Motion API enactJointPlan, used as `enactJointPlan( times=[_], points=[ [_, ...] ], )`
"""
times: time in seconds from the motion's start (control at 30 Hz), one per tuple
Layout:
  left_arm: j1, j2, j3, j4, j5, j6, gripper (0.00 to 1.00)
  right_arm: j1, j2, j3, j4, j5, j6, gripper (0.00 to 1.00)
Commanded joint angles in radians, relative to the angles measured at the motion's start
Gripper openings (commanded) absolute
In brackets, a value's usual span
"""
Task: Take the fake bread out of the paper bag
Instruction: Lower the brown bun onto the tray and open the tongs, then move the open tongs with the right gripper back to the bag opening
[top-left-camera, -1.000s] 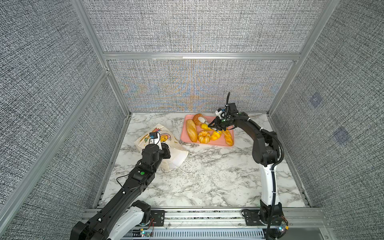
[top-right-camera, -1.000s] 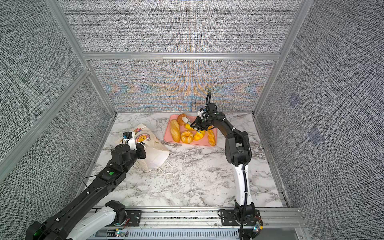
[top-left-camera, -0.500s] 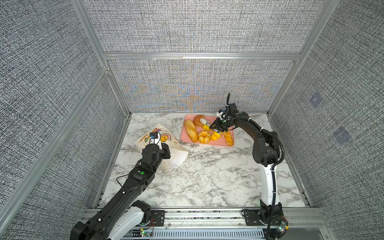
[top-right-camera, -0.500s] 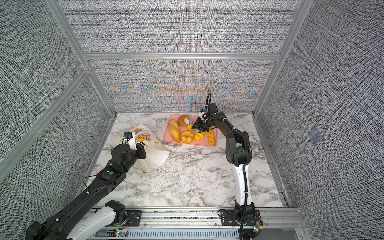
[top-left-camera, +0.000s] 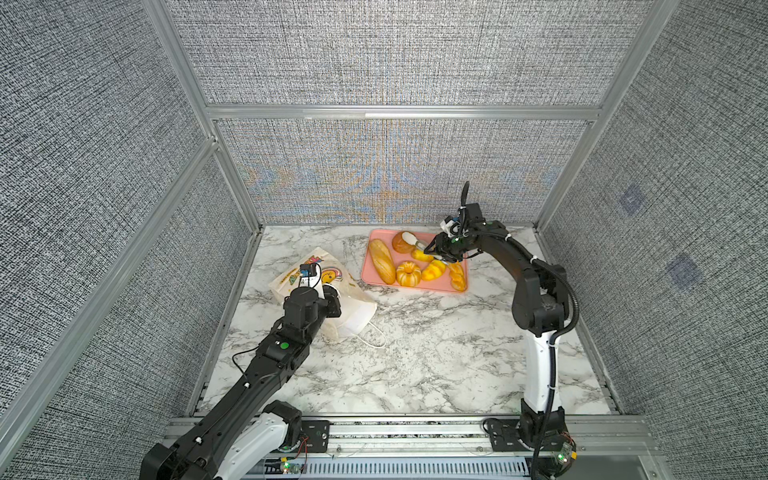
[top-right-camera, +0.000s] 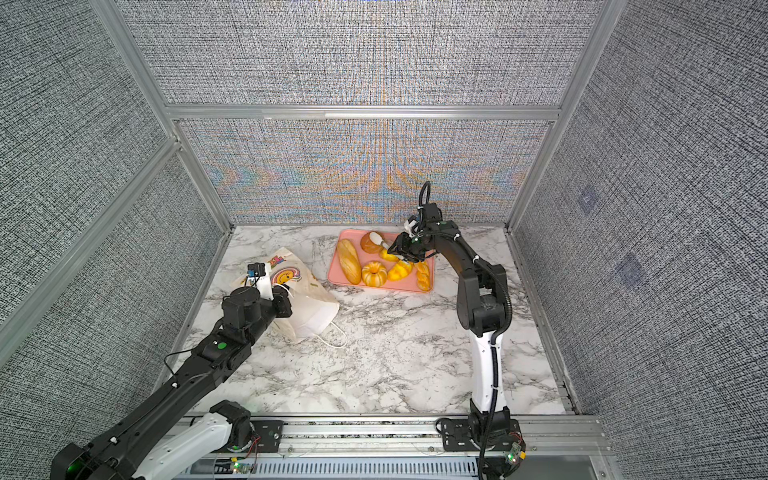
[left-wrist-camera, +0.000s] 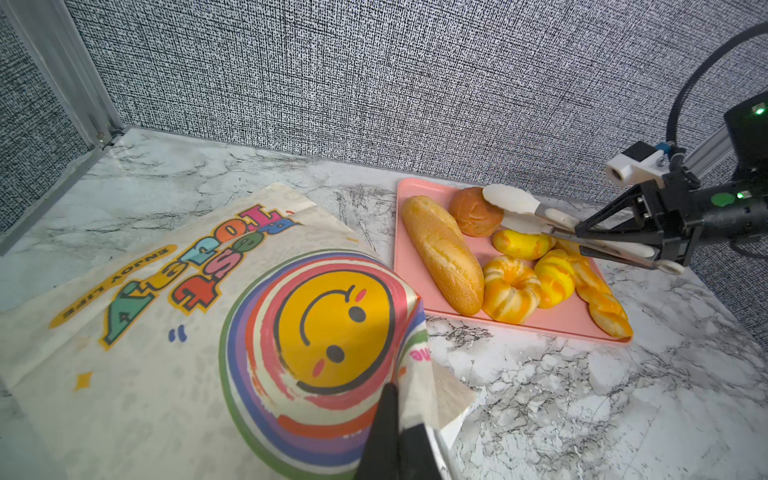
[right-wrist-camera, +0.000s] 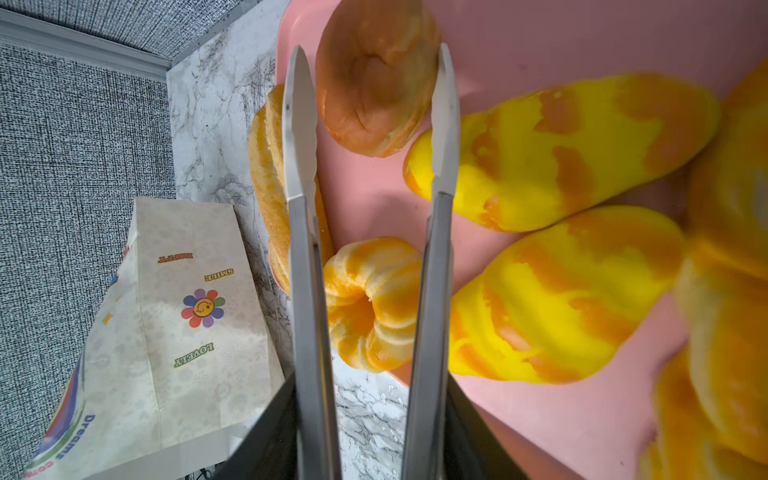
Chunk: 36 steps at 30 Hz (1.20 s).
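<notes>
Left hand (left-wrist-camera: 398, 417) clamped shut on edge of paper bag (left-wrist-camera: 166, 332); bag lies on its side on counter (left-wrist-camera: 582, 395). Beyond: six fake bread (left-wrist-camera: 444, 253) pieces already on pink tray (left-wrist-camera: 561, 320). Right hand (left-wrist-camera: 598, 237) grips tongs (right-wrist-camera: 303, 249), tips spread astride round bun (right-wrist-camera: 374, 79). Bag interior hidden; remainder unknown, probably little.
</notes>
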Motion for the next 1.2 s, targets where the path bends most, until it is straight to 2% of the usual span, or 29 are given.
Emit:
enactJointPlan(
  times=[0.0,0.2,0.33,0.63,0.77,0.83,0.9,1.03,1.17],
  points=[
    [0.000,-0.003,0.012,-0.029,0.005,0.026,0.00,-0.001,-0.035,0.002,-0.026,0.016,-0.018,0.49],
    [0.000,-0.012,0.008,-0.045,0.008,0.035,0.00,-0.002,-0.129,-0.026,-0.040,0.033,-0.036,0.48],
    [0.000,-0.028,0.001,-0.047,0.021,0.047,0.00,0.004,-0.247,-0.113,-0.031,0.009,-0.048,0.46],
    [0.000,-0.072,-0.009,-0.118,0.072,0.108,0.00,0.113,-0.710,-0.666,0.132,-0.077,-0.013,0.43],
    [0.000,-0.122,-0.021,-0.144,0.077,0.122,0.00,0.241,-0.928,-0.901,0.185,-0.068,0.074,0.41],
    [0.000,-0.149,-0.031,-0.149,0.089,0.126,0.00,0.325,-1.033,-0.999,0.230,-0.010,0.161,0.39],
    [0.000,-0.176,-0.044,-0.155,0.101,0.129,0.00,0.434,-1.121,-1.106,0.314,0.001,0.253,0.39],
    [0.000,-0.213,-0.060,-0.161,0.138,0.134,0.00,0.629,-1.195,-1.195,0.419,0.068,0.374,0.39],
    [0.000,-0.237,-0.061,-0.188,0.201,0.145,0.00,0.744,-1.132,-1.226,0.551,0.088,0.414,0.39]
  ],
)
